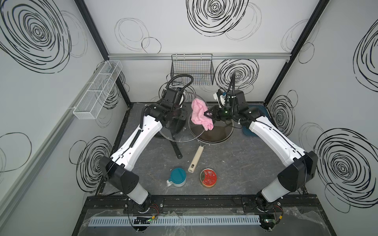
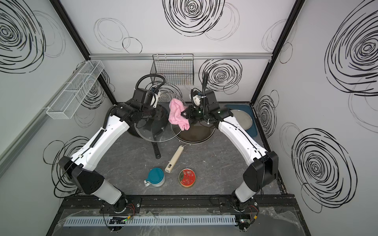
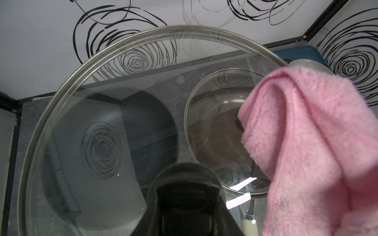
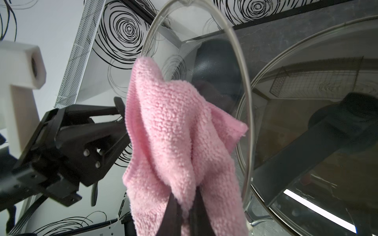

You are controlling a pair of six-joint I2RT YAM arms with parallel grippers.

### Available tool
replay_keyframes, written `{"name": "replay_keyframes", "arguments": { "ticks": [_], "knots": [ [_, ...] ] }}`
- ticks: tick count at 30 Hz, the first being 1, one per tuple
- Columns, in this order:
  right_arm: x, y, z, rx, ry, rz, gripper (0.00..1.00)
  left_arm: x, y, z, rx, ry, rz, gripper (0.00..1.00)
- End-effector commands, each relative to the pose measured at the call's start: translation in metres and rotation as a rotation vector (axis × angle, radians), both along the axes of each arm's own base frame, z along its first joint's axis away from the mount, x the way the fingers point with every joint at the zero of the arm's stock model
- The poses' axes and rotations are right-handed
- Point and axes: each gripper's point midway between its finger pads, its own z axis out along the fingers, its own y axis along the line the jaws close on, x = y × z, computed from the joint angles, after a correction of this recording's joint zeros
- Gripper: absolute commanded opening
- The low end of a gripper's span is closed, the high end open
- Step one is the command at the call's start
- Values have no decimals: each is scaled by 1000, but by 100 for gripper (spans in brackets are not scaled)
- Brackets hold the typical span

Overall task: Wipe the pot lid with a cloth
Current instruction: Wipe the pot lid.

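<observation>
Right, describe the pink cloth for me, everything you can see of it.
The cloth is a small pink terry towel, soft and looped, bunched into loose folds. The right pincer is shut on its middle and holds it off the table, one end standing up and the other hanging down. It lies against the rim of the tilted glass lid, which is held up in the air beside it.

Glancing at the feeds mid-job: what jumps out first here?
The pink cloth, pinched in the right gripper at the middle back of the table, lies against the edge of a glass lid that the left gripper holds tilted up by its knob. Just beneath, a second glass lid sits on a brown pan.
</observation>
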Motion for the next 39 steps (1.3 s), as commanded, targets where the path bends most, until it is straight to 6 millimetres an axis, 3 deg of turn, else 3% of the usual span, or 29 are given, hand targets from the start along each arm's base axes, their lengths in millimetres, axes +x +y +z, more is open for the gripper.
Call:
{"name": "replay_keyframes", "arguments": {
  "ticks": [1,10,20,30,39],
  "knots": [
    [-16,6,11,32,-23,0,0,22,-1,75,-114,-232,39,0],
    [-56,33,0,50,17,59,0,26,-4,81,-134,-239,41,0],
    [-82,61,-9,90,58,126,0,25,-3,85,-139,-244,46,0],
    [-86,92,-12,120,64,174,0,23,-1,83,-136,-238,51,0],
    [-79,104,-20,136,85,151,0,21,0,83,-145,-241,52,0]
  ]
}}
